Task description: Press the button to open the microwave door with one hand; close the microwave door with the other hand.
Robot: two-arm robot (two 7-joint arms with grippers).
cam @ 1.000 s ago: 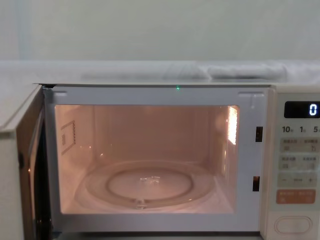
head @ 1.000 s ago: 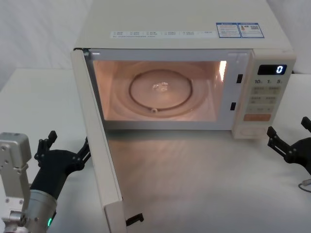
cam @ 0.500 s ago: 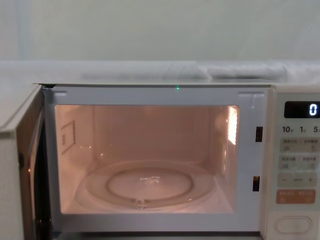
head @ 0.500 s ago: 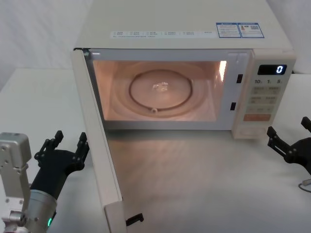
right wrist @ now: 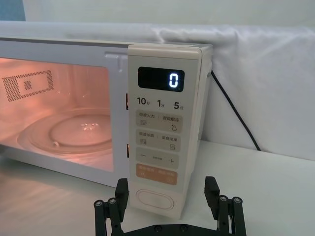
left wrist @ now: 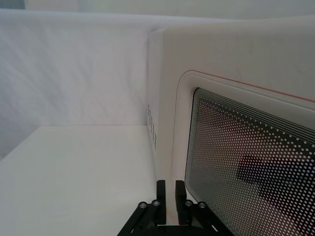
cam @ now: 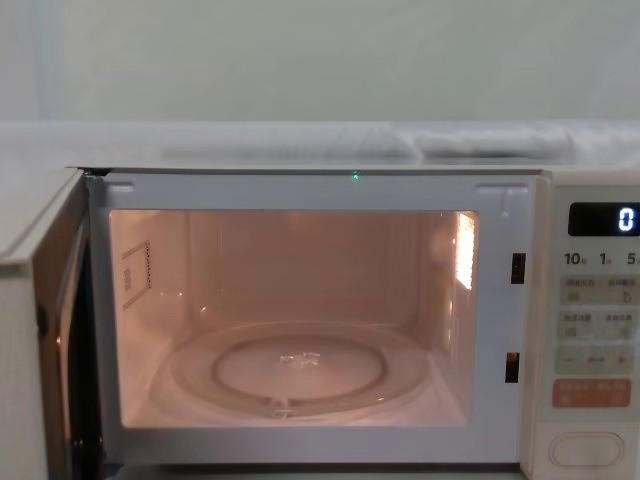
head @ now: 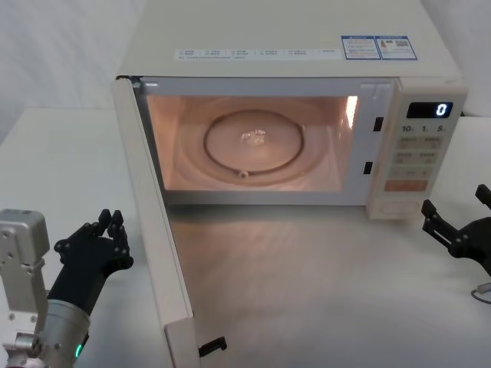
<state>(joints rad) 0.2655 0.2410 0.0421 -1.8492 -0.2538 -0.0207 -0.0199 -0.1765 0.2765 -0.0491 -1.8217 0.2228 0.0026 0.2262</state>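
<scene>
Since half a second ago the left end effector [head: 115, 225] has drawn its fingers together: they were spread apart then, and now they sit clenched, nearly touching, just to the left of the open microwave door [head: 153, 230]. Nothing else has shifted.

That door stands swung wide, hinged at the left front corner of the microwave [head: 291, 46] and reaching toward the robot, its outer face turned to the left. In the left wrist view the clenched fingers [left wrist: 161, 189] point at the door's outer face close to its hinge side, where the dotted dark window and thin pink outline begin; whether they touch the panel cannot be told. The left arm's silver wrist [head: 19, 261] rises at the lower left of the head view, with a green light below it.

Inside the oven the cavity glows orange, and the glass turntable [head: 255, 143] lies flat on its floor. To the right of the cavity the control panel carries the black display [right wrist: 161, 78] reading 0, the small keypad keys, an orange key [right wrist: 156, 174], and below that the wide button [right wrist: 154, 199] at the panel's bottom.

Over on the right, the right end effector [right wrist: 167, 196] hangs released, fingers spread wide, just in front of the button but apart from it, above the white surface [head: 322, 284].
</scene>
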